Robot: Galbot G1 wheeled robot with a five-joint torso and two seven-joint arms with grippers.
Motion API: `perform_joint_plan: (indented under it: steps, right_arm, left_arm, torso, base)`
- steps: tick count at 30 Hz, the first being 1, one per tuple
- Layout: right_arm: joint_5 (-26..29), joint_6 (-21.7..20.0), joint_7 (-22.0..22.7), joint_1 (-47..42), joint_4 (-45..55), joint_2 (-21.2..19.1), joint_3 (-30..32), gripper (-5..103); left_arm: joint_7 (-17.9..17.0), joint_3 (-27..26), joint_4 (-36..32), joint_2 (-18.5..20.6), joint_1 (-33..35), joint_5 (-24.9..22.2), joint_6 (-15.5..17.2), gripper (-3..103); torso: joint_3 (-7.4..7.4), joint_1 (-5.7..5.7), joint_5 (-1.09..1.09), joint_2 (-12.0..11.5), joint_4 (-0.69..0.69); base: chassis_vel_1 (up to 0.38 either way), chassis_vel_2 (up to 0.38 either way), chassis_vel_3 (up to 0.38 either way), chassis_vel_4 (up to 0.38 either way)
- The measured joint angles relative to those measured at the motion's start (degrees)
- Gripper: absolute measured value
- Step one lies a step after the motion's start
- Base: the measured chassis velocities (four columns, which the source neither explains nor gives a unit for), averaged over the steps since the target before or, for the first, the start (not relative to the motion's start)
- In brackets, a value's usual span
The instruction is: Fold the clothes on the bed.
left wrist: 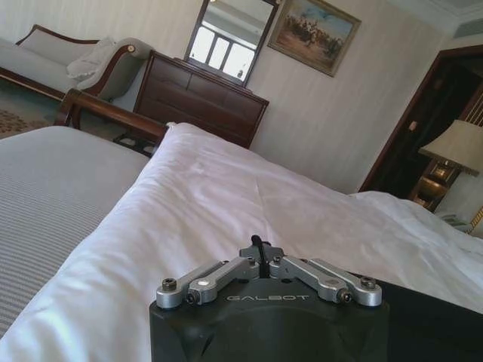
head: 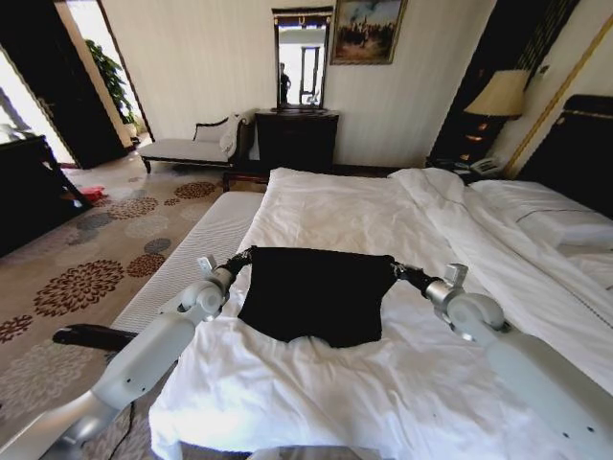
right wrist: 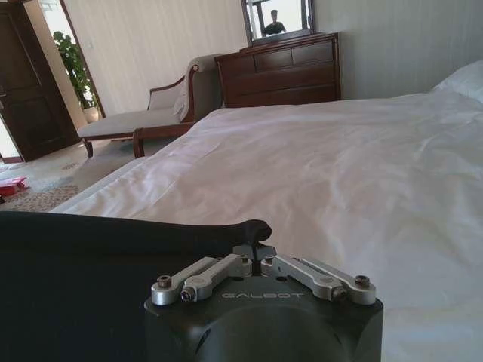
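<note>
- T-shirt [head: 316, 292] hangs as a dark sheet just above the near part of the bed [head: 402, 220], top edge stretched flat between the two grippers; bottom hem touches the white duvet
- left gripper [head: 238, 260] is clamped on the shirt's left top corner; in the left wrist view the fingers [left wrist: 260, 253] are pinched together at the tip, black cloth [left wrist: 430, 317] trailing off beside it
- right gripper [head: 397, 269] is clamped on the right top corner; right wrist view shows fingertips [right wrist: 253, 249] pressed on the black edge [right wrist: 136, 226]
- both held level and well apart, likely to keep cloth taut and wrinkle-free so it lays flat for a fold
- fold looks not finished; shirt is off the duvet except at the hem
</note>
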Motion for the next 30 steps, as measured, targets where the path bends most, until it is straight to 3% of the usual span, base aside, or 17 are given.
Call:
perform_joint_plan:
  steps: [20,26,30]
  right_arm:
    - [-0.90,2.92,-3.26,16.57,-14.33,2.71,-14.31,0]
    - [-1.63,3.87,-3.96,15.84,-15.30,3.17,-14.04,0]
    - [-3.64,5.08,-4.90,10.37,-12.97,2.89,-11.04,0]
  left_arm:
    - [3.84,4.64,15.99,-7.83,-8.96,2.98,-2.02,1]
    - [4.71,5.05,15.74,-7.38,-8.90,3.28,-2.65,1]
    - [6.20,4.23,11.37,-5.42,-5.46,4.99,-4.75,1]
  torso:
    - [0.00,0.00,-0.01,0.00,0.01]
    - [-0.01,0.00,-0.01,0.01,0.00]
    - [-0.02,-0.02,-0.01,0.01,-0.03]
  base:
    - [0.000,0.000,0.000,0.000]
    - [0.000,0.000,0.000,0.000]
    - [0.000,0.000,0.000,0.000]
